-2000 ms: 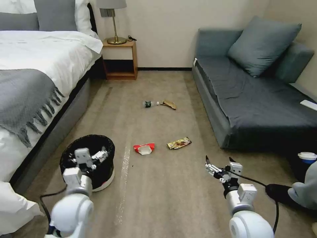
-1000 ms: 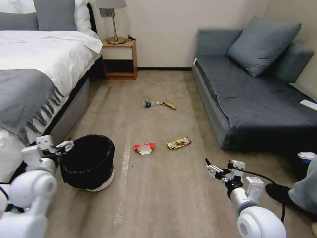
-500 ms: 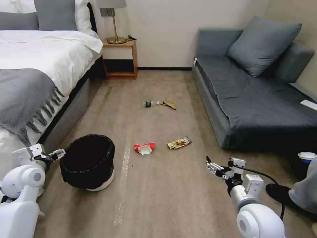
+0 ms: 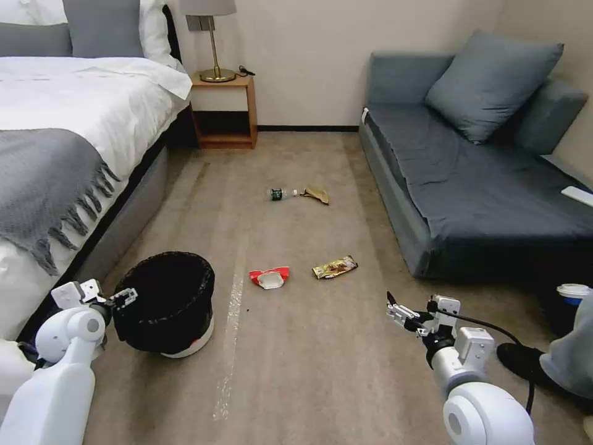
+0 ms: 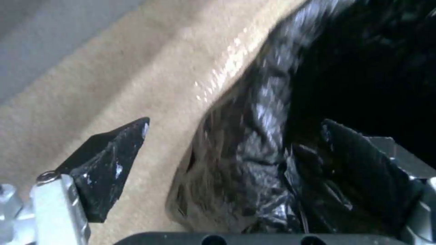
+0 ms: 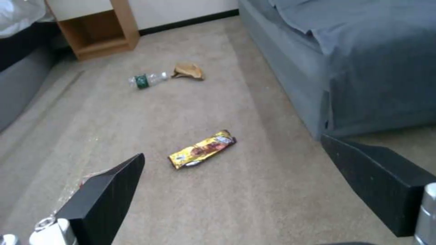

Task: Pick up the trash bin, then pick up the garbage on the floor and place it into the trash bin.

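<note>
While the right gripper [image 4: 404, 314] hangs spread, well right of the trash bin [image 4: 165, 303], the left gripper [image 4: 120, 298] reaches down at a slant, fingers spread astride its rim.

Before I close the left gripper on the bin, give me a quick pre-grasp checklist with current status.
1. Left gripper open: ok; the fingers are spread apart in the left wrist view.
2. Fingers straddle the trash bin rim: ok; one finger is outside over the carpet, the other inside against the black liner.
3. Rigid rim, not only liner, between the fingers: cannot tell.
4. Bin upright on the floor: ok.
5. Right gripper open, holding nothing, away from the bin: ok.
6. Garbage on the floor, none knocked by the arms: ok; red-and-white wrapper, snack packet, bottle, paper scrap.
</note>
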Controlling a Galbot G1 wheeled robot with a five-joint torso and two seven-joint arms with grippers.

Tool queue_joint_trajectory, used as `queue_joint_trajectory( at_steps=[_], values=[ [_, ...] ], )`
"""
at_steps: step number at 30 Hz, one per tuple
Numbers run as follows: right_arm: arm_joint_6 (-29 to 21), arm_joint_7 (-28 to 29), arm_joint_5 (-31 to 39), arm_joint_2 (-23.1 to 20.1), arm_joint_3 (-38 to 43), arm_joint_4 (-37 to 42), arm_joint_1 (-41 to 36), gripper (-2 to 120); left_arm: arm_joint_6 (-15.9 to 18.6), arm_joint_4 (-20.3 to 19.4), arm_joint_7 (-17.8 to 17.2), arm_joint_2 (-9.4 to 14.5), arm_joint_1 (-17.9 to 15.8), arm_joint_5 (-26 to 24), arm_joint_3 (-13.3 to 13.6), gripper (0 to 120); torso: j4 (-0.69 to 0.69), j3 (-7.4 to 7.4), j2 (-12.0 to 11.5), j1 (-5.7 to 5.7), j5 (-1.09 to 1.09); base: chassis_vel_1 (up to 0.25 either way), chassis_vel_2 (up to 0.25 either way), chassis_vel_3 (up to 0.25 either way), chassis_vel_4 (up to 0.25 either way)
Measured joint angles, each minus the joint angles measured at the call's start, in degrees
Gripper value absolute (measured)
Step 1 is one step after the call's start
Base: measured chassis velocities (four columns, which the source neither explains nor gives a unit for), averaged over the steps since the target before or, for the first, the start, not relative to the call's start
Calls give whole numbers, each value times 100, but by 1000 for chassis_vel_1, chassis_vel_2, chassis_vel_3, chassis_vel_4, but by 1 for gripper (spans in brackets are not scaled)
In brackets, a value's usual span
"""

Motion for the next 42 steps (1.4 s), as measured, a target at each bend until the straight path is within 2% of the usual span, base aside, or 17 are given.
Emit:
queue_joint_trajectory(
  at_steps=[4,9,11,14,15,17,20,21,24,27,28,30,31,32,35,40,42],
  values=[
    [11,-13,-63,37,-75,-2,-18,100,16,28,41,-27,-26,-58,18,92,-1,0,0,0,2,0,0,0,0],
    [34,-24,-96,38,-130,-17,-29,100,19,-71,179,-47,66,-40,21,70,-1,0,0,0,1,0,0,0,0],
    [35,-25,-91,32,-129,-16,-34,100,19,-86,192,-50,86,-34,20,67,0,0,0,0,1,0,0,0,0],
    [47,-30,-81,17,-129,-17,-65,100,20,-106,278,-73,179,116,13,51,-1,-1,0,0,4,0,0,0,0],
    [47,-30,-81,17,-129,-17,-65,100,20,-106,278,-73,179,116,13,51,-1,-1,0,0,4,0,0,0,0],
    [49,-33,-79,16,-144,-17,-72,100,10,-92,323,-91,246,226,25,41,0,-1,1,0,6,0,0,0,0],
    [49,-37,-76,15,-149,-14,-78,100,10,-101,344,-105,289,272,23,34,0,-1,1,0,3,0,0,0,0],
    [49,-37,-75,12,-150,-13,-82,100,10,-138,351,-110,314,284,16,26,0,-1,1,0,2,0,0,0,0],
    [49,-37,-73,11,-150,-11,-88,100,10,-193,354,-113,337,290,2,21,0,-1,1,0,1,0,0,0,0],
    [72,-38,-68,24,-170,-2,-130,100,12,-559,364,-117,452,383,-66,4,-2,0,0,0,-5,0,0,0,0],
    [72,-38,-68,24,-170,-2,-130,100,12,-559,364,-117,452,383,-66,4,-2,0,0,0,-5,0,0,0,0],
    [117,-38,-65,36,-186,3,-142,100,-51,-888,367,-122,552,721,-112,0,-3,0,0,0,-1,0,0,0,0],
    [117,-38,-65,36,-186,3,-142,100,-51,-888,367,-122,552,721,-112,0,-3,0,0,0,-1,0,0,0,0],
    [131,-38,-62,37,-188,8,-142,100,-78,-1056,367,-134,624,922,-126,0,-2,0,0,0,-2,0,0,0,0],
    [138,-31,-20,39,-174,16,-113,100,-218,-1671,454,-241,931,1748,-135,0,0,0,0,0,0,0,0,0,0],
    [166,-27,89,36,-156,16,-76,100,-313,-2073,475,-328,1196,2143,-132,0,-2,0,0,0,0,0,0,0,0],
    [205,-26,206,38,-149,17,-53,100,-451,-2294,488,-370,1402,2525,-139,0,-2,0,0,0,2,0,0,0,0]
  ],
)
